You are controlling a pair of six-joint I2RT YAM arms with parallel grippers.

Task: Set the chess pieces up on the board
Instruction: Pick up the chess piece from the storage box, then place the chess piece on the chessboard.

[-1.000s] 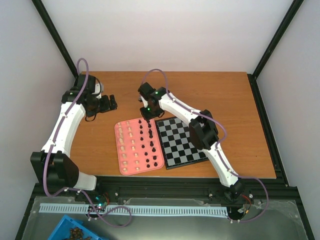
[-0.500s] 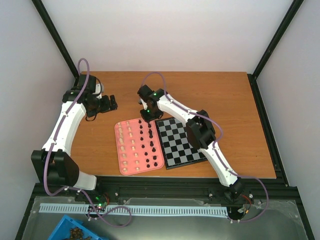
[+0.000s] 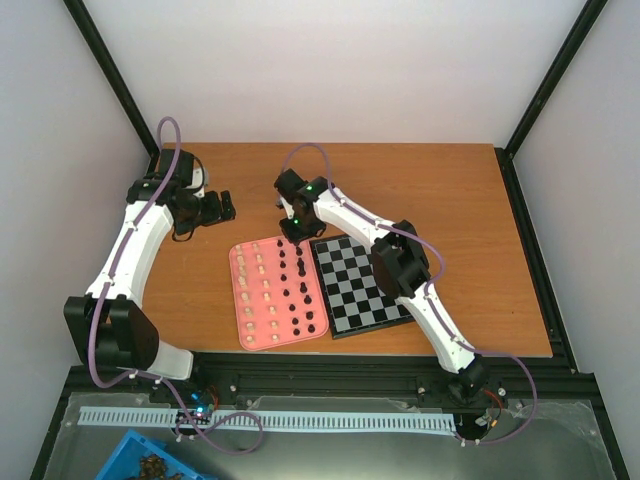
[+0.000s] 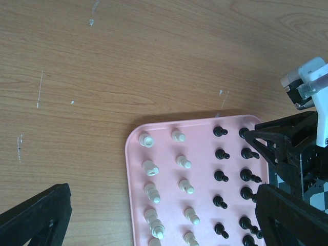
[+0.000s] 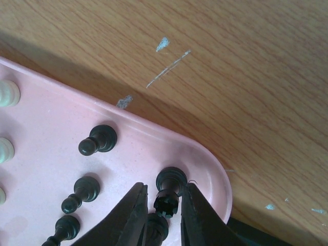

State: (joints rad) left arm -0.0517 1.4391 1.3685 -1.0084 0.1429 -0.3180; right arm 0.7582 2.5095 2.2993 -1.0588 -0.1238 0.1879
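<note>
The black-and-white board [image 3: 365, 285] lies bare, right of the pink tray [image 3: 238, 300]. The tray holds cream pieces [image 3: 258, 290] in its left columns and black pieces [image 3: 295, 295] in its right columns. My right gripper [image 3: 293, 236] is down at the tray's far right corner. In the right wrist view its open jaws [image 5: 163, 192] straddle an upright black rook [image 5: 171, 179], with a small gap on the left side. My left gripper [image 3: 222, 205] is open and empty above the bare table, far left of the tray. Its wrist view shows cream pieces [image 4: 151, 192] and black pieces [image 4: 221, 176].
A second black piece [image 5: 156, 225] stands right behind the rook between my right fingers. Black pawns [image 5: 97, 141] stand to its left. The tray's rim [image 5: 218, 174] curves close to the right finger. A blue bin [image 3: 150, 462] sits below the table's near edge.
My left gripper has stayed almost still. My right gripper has stayed at the tray's far right corner, with almost no movement.
</note>
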